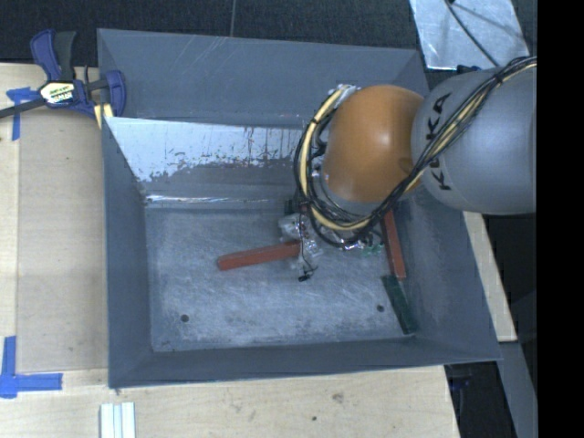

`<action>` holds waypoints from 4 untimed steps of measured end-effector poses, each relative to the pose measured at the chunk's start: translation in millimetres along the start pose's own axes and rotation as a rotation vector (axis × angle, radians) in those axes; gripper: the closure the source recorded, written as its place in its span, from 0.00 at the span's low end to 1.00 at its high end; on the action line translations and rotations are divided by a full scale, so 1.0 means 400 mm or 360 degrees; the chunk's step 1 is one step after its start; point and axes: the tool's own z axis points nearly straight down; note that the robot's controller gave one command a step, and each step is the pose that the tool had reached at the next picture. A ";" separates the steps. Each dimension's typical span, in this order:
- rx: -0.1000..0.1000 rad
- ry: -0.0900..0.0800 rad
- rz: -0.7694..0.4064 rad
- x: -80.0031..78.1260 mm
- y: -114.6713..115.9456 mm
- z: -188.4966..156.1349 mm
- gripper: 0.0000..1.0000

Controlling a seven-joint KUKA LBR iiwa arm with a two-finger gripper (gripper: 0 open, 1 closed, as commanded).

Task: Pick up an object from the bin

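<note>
A flat reddish-brown stick (255, 259) lies mid-floor in the grey metal bin (128, 245). Its long axis runs left to right, rising slightly toward the right. The gripper (306, 258), below the arm's orange cover (374, 144), is at the stick's right end; whether it is open or clamped cannot be told. The arm (479, 144) reads "KUKA". A red-brown strip (395, 245) lies near the right wall.

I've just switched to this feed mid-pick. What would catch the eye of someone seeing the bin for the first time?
The arm's rounded orange cover looms over the upper right of the grey bin, with the pincer below it near the middle of the floor. A flat reddish-brown stick lies on the floor, stretching left from the pincer. A second red stick and a separate dark green piece lie end to end along the right wall.
</note>
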 end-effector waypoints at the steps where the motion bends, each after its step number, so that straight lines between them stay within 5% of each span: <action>1: -0.0001 0.0000 0.0001 0.000 0.000 0.000 0.00; 2: -0.0006 0.0010 -0.0301 0.019 0.160 0.138 0.00; 3: -0.0004 0.0004 -0.0293 0.017 0.156 0.133 1.00; 4: 0.0002 -0.0009 -0.0223 0.002 0.117 -0.300 1.00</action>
